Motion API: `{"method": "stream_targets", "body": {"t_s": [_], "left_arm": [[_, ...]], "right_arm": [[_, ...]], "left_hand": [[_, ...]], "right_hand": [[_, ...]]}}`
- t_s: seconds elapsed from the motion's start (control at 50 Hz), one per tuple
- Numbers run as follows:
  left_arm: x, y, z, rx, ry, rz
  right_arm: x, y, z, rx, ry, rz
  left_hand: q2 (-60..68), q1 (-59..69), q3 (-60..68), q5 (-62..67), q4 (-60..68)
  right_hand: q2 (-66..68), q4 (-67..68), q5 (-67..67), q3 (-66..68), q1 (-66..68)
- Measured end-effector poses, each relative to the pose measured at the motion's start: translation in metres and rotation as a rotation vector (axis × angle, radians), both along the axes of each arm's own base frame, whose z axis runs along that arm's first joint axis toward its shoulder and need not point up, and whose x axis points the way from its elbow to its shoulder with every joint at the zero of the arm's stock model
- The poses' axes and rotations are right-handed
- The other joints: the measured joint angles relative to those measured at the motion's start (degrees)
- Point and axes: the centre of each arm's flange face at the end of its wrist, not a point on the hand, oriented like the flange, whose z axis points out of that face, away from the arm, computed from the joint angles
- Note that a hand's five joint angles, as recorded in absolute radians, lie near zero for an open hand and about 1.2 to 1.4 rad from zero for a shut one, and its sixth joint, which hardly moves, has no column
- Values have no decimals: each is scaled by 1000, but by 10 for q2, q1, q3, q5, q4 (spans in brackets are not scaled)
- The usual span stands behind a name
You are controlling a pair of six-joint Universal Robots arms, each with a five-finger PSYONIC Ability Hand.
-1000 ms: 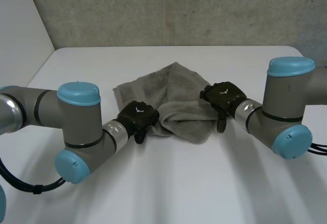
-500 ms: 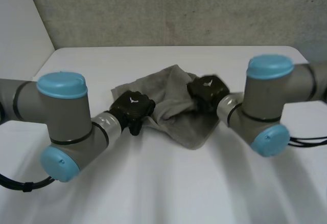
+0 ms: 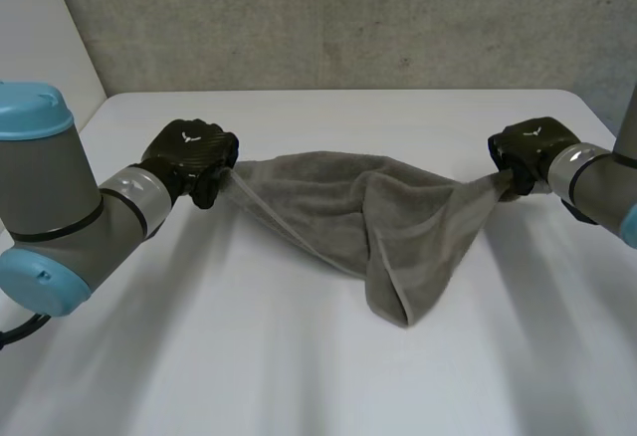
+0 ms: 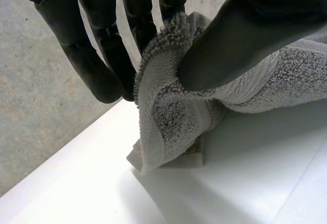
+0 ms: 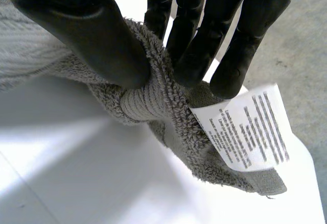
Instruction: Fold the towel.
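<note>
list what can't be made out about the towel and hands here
Label print, right wrist view: too small to read.
Whether the towel's low tip touches the table, head view: its own fold hides that.
Right arm, head view: cut off by the edge.
Left hand, head view: its back hides the fingers.

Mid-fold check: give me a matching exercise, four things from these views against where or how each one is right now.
Things:
1. left hand
2. right hand
3. towel
4. white label

States:
A. printed, sewn at the towel end beside the right hand
B. grey, stretched between both hands, sagging in the middle
C. pinching the towel end that bears the label
D. pinching the plain towel end, thumb against fingers

Pairs: 1-D, 2-C, 3-B, 4-A.
</note>
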Motion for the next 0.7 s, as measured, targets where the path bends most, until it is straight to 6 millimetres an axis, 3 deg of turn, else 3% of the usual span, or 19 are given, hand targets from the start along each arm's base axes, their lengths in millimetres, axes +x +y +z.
{"method": "stream_targets", "body": {"t_s": [0.14,0.28,0.34,0.42,0.46,0.54,0.7], "left_arm": [[5,-6,-3,14,11,21],[18,-16,-3,15,13,61],[21,-18,-3,20,13,68],[21,-15,-7,33,11,65],[20,-13,-8,38,9,61],[17,-9,-11,48,5,51],[15,-6,-13,52,4,42]], "right_arm": [[-3,-2,-9,-10,73,-46],[-14,-14,-4,-94,159,-95],[-22,-21,-3,-126,185,-112],[-30,-26,-12,-116,199,-120],[-31,-25,-18,-99,200,-118],[-26,-15,-25,-74,184,-92],[8,38,-3,-111,112,94]], "left_hand": [[0,0,0,0,0],[0,0,0,0,0],[0,0,0,0,0],[0,0,0,0,0],[0,0,0,0,0],[0,0,0,0,0],[0,0,0,0,0]], "right_hand": [[0,0,0,0,0],[-6,-13,-12,-11,-11],[-158,-192,-179,-189,-169],[-475,-508,-513,-506,-488],[-504,-547,-552,-541,-514],[-504,-553,-561,-542,-516],[-504,-553,-560,-542,-516]]}}
